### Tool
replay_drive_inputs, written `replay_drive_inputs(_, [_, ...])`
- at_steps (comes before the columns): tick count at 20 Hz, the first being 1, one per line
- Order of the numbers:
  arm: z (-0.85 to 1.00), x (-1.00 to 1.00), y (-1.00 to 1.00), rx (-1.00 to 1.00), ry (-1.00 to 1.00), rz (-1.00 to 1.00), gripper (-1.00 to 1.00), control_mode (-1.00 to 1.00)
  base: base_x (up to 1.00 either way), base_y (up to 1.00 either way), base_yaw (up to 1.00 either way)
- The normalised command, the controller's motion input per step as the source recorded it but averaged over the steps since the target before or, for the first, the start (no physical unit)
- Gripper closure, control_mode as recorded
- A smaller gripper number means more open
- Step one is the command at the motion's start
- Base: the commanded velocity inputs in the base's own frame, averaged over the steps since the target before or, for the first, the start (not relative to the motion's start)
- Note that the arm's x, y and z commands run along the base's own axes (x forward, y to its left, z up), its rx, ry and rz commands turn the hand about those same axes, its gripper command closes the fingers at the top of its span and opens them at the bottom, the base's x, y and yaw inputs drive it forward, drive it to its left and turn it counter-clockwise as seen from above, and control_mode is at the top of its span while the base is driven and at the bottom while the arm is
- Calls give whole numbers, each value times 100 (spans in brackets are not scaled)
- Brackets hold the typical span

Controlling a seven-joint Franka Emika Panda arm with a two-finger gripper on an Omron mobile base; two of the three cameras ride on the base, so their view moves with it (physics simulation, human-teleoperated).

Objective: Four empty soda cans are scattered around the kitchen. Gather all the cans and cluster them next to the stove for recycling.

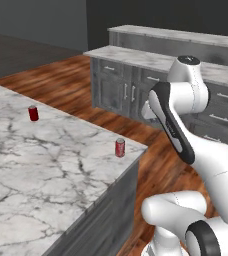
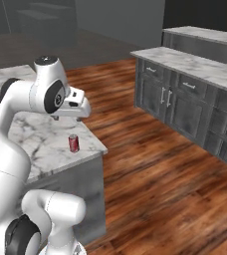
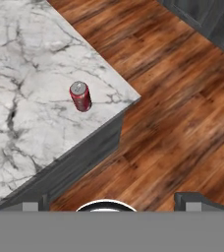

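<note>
Left base view: two soda cans stood upright on the marble worktop (image 1: pixel 46 165). The near can (image 1: pixel 120 147) was close to the worktop's corner, just inside the edge that drops to the wood floor (image 1: pixel 151 165). The far can (image 1: pixel 33 113) stood well apart from it, near the far edge. The arm (image 1: pixel 181 125) rose beside the corner, its hand hidden behind its own links. No stove was visible, so both cans were judged not yet gathered.

Right base view: the hand (image 2: pixel 73 107) hung high over the floor short of the worktop's corner, with the near can ahead of it and not in contact. That placement was judged a staging position for an approach to the can.

Hand view: the camera looked down on the near can, upright, silver top showing, just inside the corner. The two dark fingers (image 3: pixel 192 201) stood at the bottom of the view, spread wide with nothing between them, and the can lay well ahead of them. The spread was judged preparation for a grasp not yet begun.
</note>
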Motion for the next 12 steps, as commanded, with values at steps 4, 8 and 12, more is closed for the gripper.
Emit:
replay_drive_inputs(4, [0,0,0,0,0,0,-100,100,0,0,0])
replay_drive_inputs(8, [0,0,0,0,0,0,-100,100,0,0,0])
replay_drive_inputs(12, [0,0,0,0,0,0,-100,100,0,0,0])
